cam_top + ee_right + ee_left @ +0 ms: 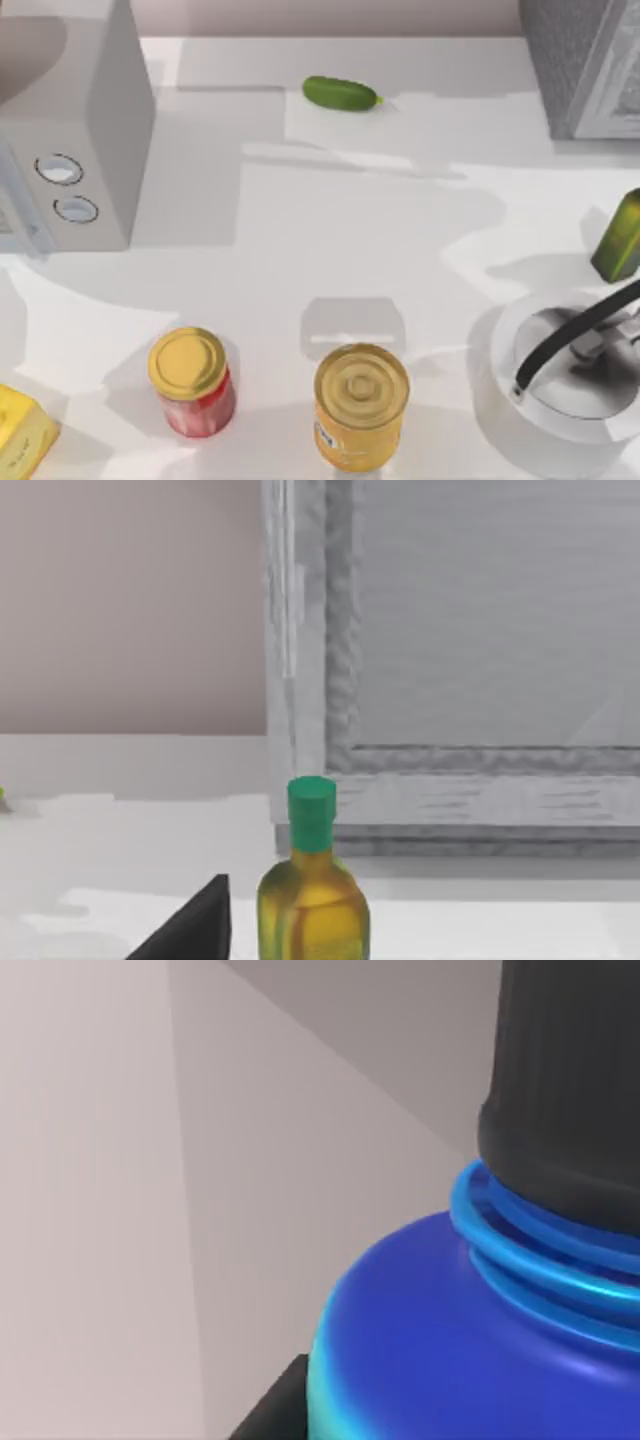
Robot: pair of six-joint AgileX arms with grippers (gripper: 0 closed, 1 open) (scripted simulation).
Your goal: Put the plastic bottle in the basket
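Two containers matter. Left gripper (275, 1412) looks clamped on the plastic bottle (450, 1360): blue shoulder and black cap sit close against the wrist camera, so I judge it lifted for carrying. White basket (500, 385) sits at the table's right front, with the bottle not yet inside. Olive-green bottle (620, 238) stands just behind. Right gripper (190, 925) idles facing it; whether it is open or closed, I cannot tell.

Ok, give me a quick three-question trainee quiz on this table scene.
1. True or false: the red jar with a gold lid lies on its side.
2. Which stands nearest the white basket with a black handle? A) green cucumber B) olive-green bottle with a green cap C) yellow tin can
3. In the left wrist view, what colour is the blue plastic bottle's cap?
Key: 1 false; 2 B; 3 black.
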